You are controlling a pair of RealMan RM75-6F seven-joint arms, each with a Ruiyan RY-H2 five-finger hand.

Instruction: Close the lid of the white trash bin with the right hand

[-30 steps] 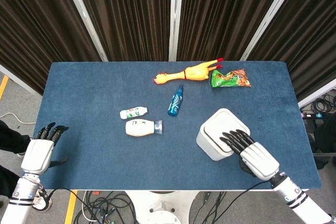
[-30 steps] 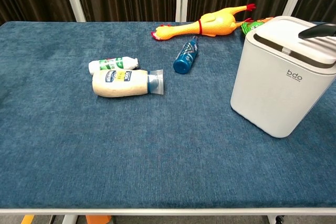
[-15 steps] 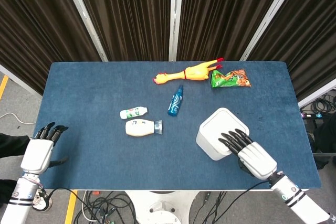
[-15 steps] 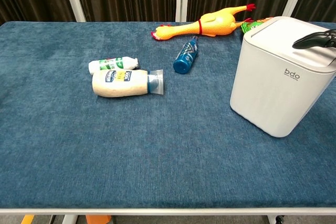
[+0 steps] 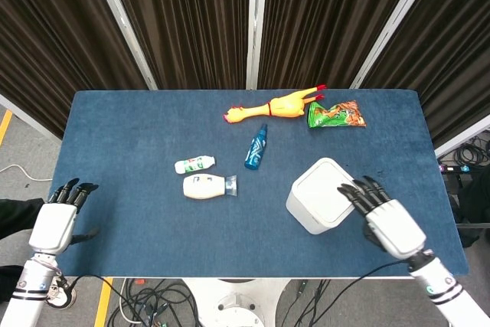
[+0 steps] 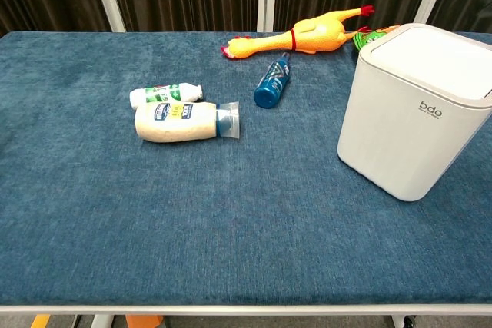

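— Since a second ago, what moved?
— The right hand (image 5: 387, 216), and the lid it pushed shut. The hand had lain with its dark fingers on the bin's lid (image 5: 329, 191); it then slid off to the right and sat beside the white trash bin (image 6: 411, 117), fingers spread and holding nothing, the fingertips just at the lid's right edge. It had dropped out of the chest view altogether.
— And the lid?
— Flat and closed on the bin, which stood on the blue table (image 5: 138, 128) toward the near right side.
— The left hand (image 5: 57, 220)?
— At the table's near left corner, off the edge, fingers loosely apart, empty — unchanged.
— What else lay there?
— A rubber chicken (image 5: 279, 106) and a green snack bag (image 5: 335, 114) by the far edge, a blue spray bottle (image 5: 256, 148) nearer the middle, and two white bottles side by side — the smaller (image 5: 194, 165) behind the larger (image 5: 208, 186).
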